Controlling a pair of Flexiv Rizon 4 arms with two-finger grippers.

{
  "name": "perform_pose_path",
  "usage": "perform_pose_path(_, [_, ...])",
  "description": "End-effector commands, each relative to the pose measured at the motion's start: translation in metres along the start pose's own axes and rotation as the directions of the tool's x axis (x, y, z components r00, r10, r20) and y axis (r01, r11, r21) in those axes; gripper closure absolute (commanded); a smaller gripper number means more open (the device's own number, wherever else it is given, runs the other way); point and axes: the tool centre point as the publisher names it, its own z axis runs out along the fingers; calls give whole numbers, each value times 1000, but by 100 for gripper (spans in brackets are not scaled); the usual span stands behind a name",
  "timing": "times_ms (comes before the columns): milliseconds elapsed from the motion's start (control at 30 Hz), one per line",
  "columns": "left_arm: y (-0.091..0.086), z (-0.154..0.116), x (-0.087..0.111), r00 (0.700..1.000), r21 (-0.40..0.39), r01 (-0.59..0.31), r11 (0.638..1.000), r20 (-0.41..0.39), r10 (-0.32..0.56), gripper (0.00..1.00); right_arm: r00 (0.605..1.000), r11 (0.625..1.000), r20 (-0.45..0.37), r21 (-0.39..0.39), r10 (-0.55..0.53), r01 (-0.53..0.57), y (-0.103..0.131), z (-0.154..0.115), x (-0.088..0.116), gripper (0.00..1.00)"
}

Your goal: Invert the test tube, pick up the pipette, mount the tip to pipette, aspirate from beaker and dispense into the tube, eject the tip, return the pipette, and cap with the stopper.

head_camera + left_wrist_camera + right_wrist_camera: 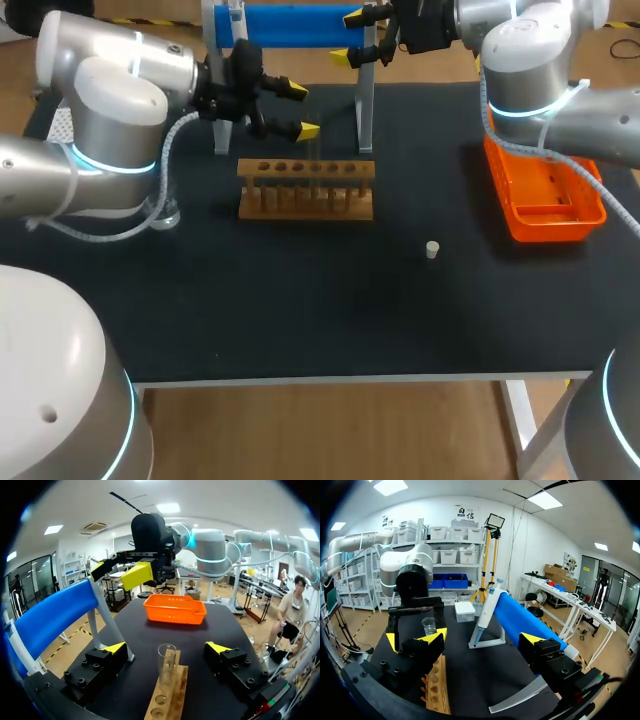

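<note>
facing the pipette pickup

we judge the tube step done: the clear glass test tube (166, 666) stands mouth up in the light wooden rack (175, 687) on the black counter (330, 320), between our left jaws, which stand wide open and touch nothing. our right jaws, also wide open and empty, face the slim white pipette on its pale stand (489, 641). next we must close squarely on its body and lift it free.

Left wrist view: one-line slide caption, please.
Left gripper open astride the glass test tube standing in the wooden rack.
</note>
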Motion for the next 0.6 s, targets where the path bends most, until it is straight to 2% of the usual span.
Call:
perform_pose_path(33, [2,12,-8,1000,-7,-4,1000,-19,4,0,1000,1000,-4,4,1,-1,1,-1,-1,0])
perform_pose_path(600, [17,35,-3,999,-59,-17,998,-43,15,0,1000,1000,-4,4,1,-1,1,-1,-1,0])
